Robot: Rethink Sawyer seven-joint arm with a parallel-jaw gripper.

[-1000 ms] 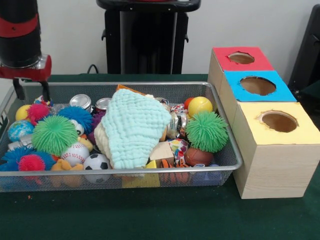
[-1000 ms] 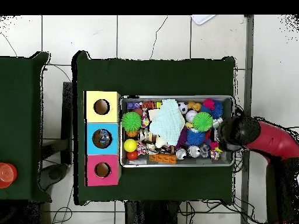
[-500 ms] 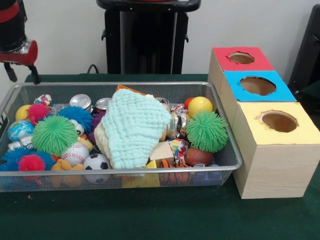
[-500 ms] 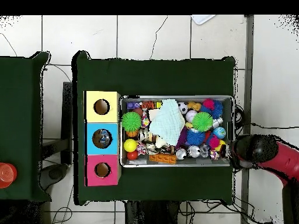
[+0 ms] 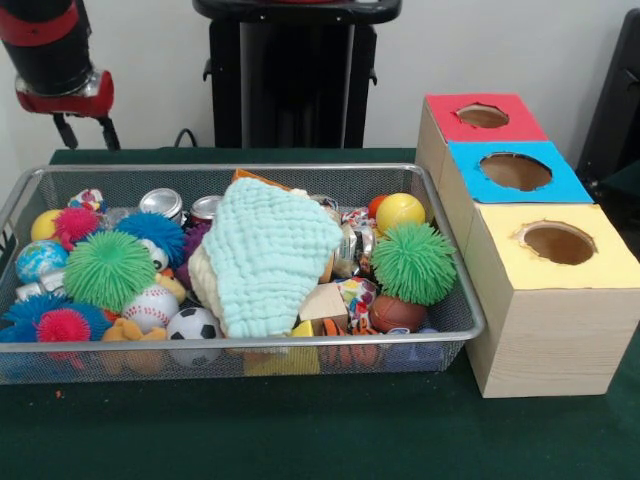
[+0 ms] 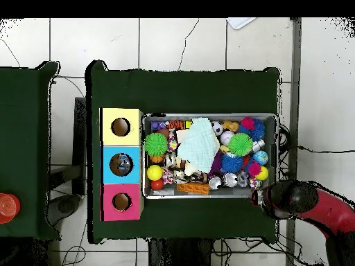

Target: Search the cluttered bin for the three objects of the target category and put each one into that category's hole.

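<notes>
Arm (image 5: 48,45): black cylindrical link with red band and red collar; gripper (image 5: 87,131) has two thin black fingers.

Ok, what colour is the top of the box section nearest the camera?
Yellow: the wooden box's nearest top panel, round hole in it, clearest in the front view.

No text, label, brand, number or sign can be read in either view. The cans (image 5: 161,203) in the bin (image 5: 452,290) show only their plain silver tops, with no wording that can be made out. The small patterned wrappers (image 5: 357,296) among the toys carry colours but no legible letters. The red, blue and yellow faces of the box (image 5: 520,215) with the holes are blank.
</notes>
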